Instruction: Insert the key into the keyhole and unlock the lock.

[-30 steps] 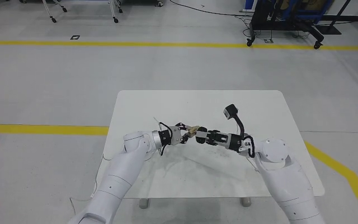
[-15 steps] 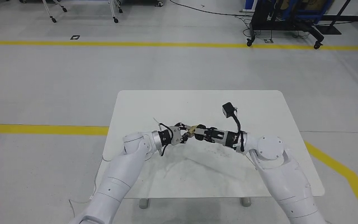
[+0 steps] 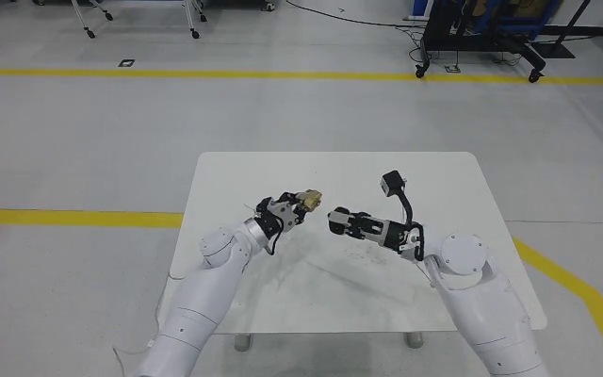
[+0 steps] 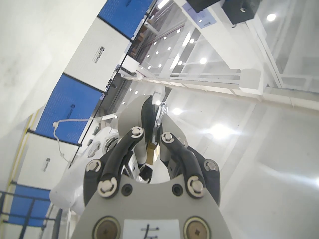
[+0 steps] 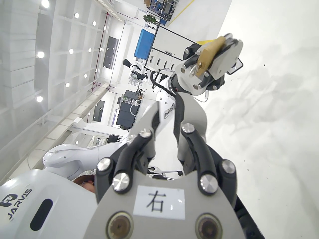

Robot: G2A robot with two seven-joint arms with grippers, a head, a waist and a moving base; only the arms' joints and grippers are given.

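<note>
**nutdriver:** ok so where's the lock (image 3: pixel 307 198) right now?

**benchrat:** It's pinched in the left gripper (image 4: pixel 158 113), which is clenched on it from both sides. From the top camera it's held up over the left-middle part of the white table (image 3: pixel 443 179), not resting on it. The gripper is tilted upward, and the brass body shows at the fingertip end.

**nutdriver:** and the key?

**benchrat:** Honestly can't say for sure. In the right wrist camera there's a small silver bit (image 5: pixel 193 70) sticking out of the lock's end nearer the left gripper's palm. Could be the key, could be part of the lock itself. Too small to call.

**nutdriver:** what's the other arm up to?

**benchrat:** The right gripper (image 3: pixel 334 219) is near the lock but clearly apart from it, off toward the robot's right side, also above the table and pointing roughly at the lock. Its fingers (image 5: pixel 197 115) are parted a little and you can see the room through the gap. It looks released, and I can't make out anything in its grip.
</note>
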